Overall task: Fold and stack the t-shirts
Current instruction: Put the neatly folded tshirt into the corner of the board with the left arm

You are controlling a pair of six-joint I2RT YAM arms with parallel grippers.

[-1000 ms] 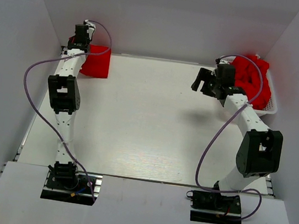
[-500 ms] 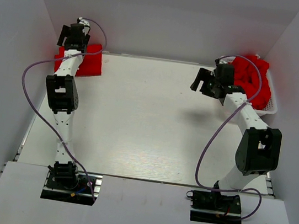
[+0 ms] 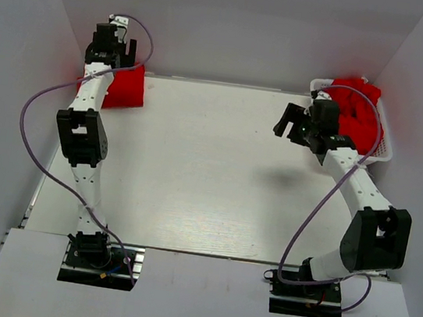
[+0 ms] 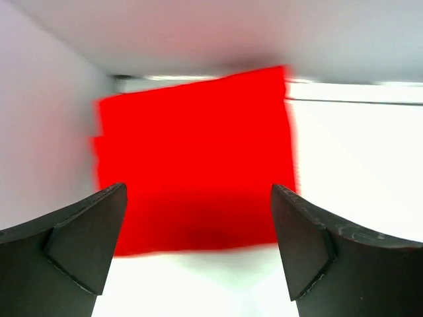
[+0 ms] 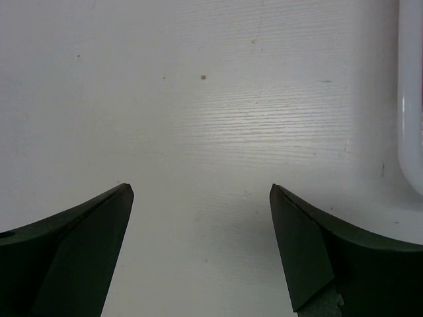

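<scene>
White slatted basket (image 3: 386,154) at the far right edge of the pale wood-grain table (image 3: 209,174)

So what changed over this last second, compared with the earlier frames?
The left gripper, open, pulled back toward the far wall, away from the folded shirt, which ended slightly further left. The right arm's elbow swung outward; the open right gripper barely shifted. The basket and its shirts stayed put.
</scene>
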